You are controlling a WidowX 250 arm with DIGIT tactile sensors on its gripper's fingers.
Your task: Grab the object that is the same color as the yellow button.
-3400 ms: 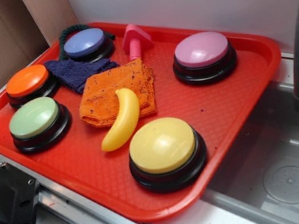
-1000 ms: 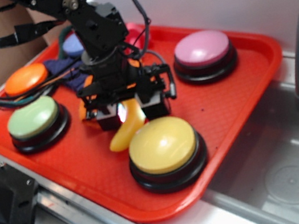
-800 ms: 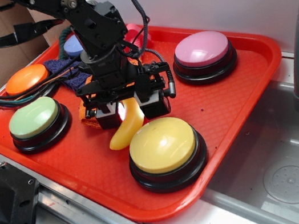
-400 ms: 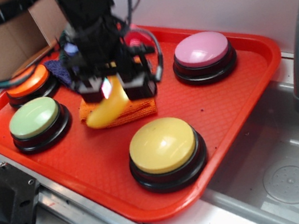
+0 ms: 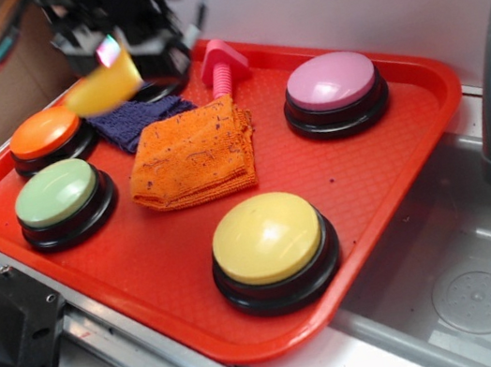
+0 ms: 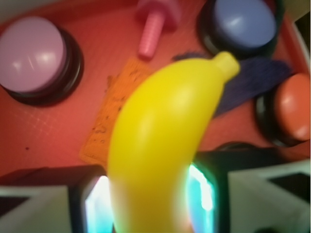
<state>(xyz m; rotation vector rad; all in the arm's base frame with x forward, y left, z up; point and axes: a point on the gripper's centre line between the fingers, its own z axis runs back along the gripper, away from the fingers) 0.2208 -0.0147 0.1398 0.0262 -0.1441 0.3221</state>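
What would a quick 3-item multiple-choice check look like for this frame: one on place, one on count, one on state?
1. Where is the banana?
A. Lying on the orange cloth
B. Held up in the gripper above the tray's back left corner
C. In the sink

2. How many domed buttons sit on the red tray?
A. Three
B. Four
C. Five

3. What is the gripper doing?
A. Shut on the banana
B. Open and empty
C. Pressing the yellow button

Answers:
1. B: the exterior view shows it off the tray surface, near the orange button, and the orange cloth is bare.
2. C: orange, green, yellow, pink, plus the blue one in the wrist view.
3. A: the wrist view shows the banana clamped between the fingers; the yellow button is untouched.
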